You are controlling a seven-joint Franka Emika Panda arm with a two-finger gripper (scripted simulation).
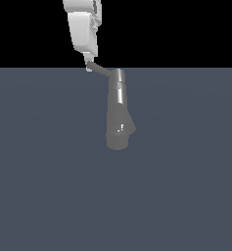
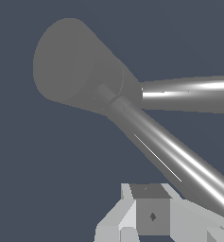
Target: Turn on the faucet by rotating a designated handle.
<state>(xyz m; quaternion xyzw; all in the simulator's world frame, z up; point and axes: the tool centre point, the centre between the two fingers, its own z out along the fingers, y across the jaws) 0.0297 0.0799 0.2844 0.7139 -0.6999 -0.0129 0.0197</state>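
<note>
Exterior view: handle (image 1: 102, 71) tip touches hand (image 1: 89, 65)

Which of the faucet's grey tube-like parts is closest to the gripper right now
The handle, the thin rod angling off the top of the faucet. Its tip meets the gripper, while the thick column and spout stub sit lower.

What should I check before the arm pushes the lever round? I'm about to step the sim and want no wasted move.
1. Claw at the tip of the thin grey metal handle rod: ok, they meet in the exterior view.
2. Claw open or shut on the rod: cannot tell; fingertips are not clearly visible.
3. Grey metallic upright faucet column standing on its flared base: ok.
4. Path round the column free of objects: ok in both views.
5. Rod already turned: cannot tell.
</note>
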